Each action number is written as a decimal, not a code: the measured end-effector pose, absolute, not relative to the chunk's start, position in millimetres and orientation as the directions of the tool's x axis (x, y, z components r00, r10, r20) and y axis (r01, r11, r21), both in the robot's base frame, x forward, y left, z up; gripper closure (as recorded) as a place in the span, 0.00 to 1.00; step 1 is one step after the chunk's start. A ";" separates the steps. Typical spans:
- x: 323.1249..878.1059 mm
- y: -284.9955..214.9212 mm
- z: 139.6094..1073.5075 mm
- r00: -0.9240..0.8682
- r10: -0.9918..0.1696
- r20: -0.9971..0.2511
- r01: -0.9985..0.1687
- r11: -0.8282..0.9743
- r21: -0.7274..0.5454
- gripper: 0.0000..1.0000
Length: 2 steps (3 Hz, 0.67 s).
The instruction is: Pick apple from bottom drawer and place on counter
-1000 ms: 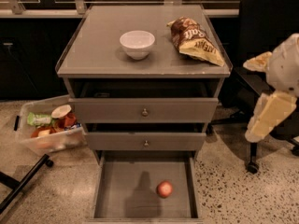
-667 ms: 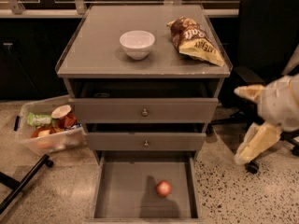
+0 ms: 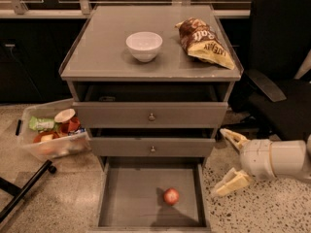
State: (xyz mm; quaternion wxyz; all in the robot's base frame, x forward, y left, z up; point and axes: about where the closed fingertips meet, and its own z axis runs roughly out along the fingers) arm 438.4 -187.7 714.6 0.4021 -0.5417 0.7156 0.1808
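Gaping gripper [image 3: 232, 161] right of bottom drawer [image 3: 126, 198]

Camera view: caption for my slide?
Open gripper right of the pulled-out bottom drawer; apple lies on its floor.

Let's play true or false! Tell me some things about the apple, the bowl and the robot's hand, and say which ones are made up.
1. The apple lies in the open bottom drawer. True.
2. The white bowl sits in the drawer next to the apple. False: it stands on the counter.
3. The robot's hand is holding the apple. False: the hand is open and empty, off to the right of the drawer, not touching the apple.
4. A chip bag lies on the counter, to the right of the bowl. True.
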 end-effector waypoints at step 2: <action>451.3 -189.6 691.7 -0.053 -0.629 -0.776 -0.914 0.343 -0.216 0.00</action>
